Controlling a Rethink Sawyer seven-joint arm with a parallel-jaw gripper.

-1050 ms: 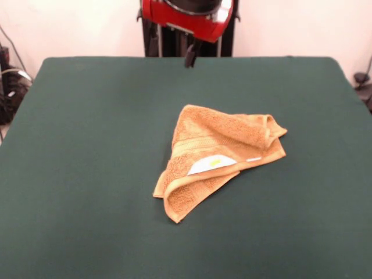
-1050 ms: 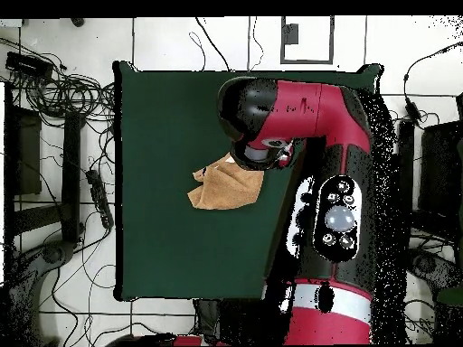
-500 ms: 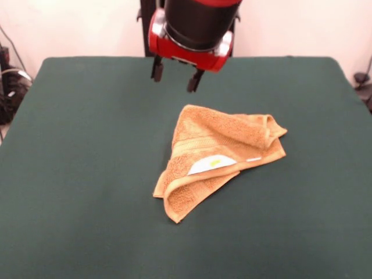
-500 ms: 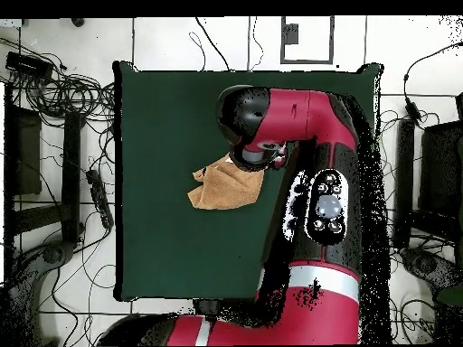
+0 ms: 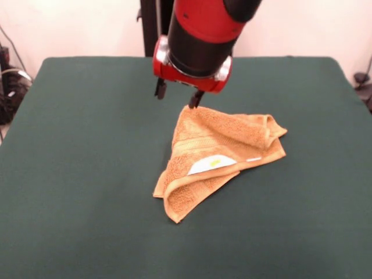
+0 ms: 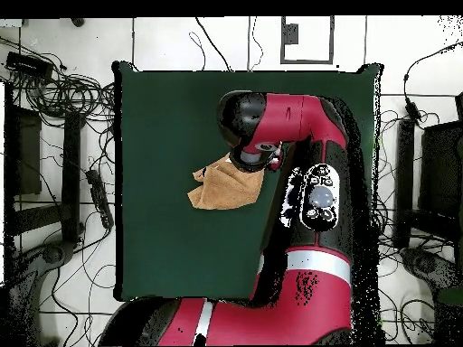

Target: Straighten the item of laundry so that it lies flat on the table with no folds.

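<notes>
Lower now than half a second ago, the gripper (image 5: 178, 97) hangs with fingers apart, its right fingertip (image 5: 193, 103) at the far corner of the folded orange towel (image 5: 218, 156) lying mid-table (image 5: 75, 174). Approach step; next, pinch that corner.

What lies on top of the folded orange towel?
On the towel a white tag shows, and the open gripper hovers at its far corner. The layers folded underneath are hidden.

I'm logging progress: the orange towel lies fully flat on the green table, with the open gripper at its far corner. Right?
Not quite. The front view shows the towel still folded over itself into a rumpled triangle, not flat. The rest holds: it lies on the green table, and the gripper is at its far corner, jaws apart.
</notes>
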